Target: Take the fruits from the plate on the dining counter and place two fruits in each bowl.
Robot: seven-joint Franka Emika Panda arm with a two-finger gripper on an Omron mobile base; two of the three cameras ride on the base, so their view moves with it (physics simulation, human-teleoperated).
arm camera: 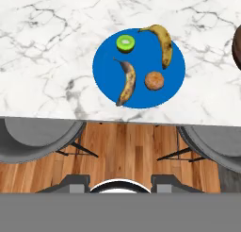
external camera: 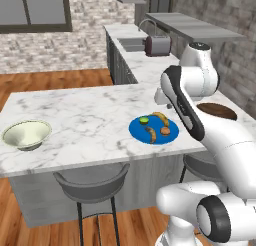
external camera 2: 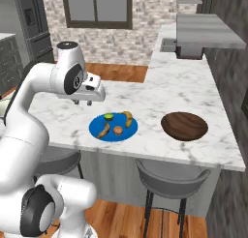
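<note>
Hovered high over the near edge of the white marble dining counter (external camera: 75,115), two-finger gripper (external camera 2: 83,102) empty, jaw spacing impossible to tell. Left flat round blue plate (arm camera: 141,37) below, carrying green halved kiwi, two bananas (arm camera: 127,82), orange-brown fruit (arm camera: 154,80).

No legible text or labels anywhere.

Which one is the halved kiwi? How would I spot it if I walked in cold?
Find the white marble dining counter with grey stools, then the bright blue plate near its edge. The halved kiwi is the small round green fruit on that plate, unlike the two long brown-yellow bananas and the round orange-brown fruit.
</note>
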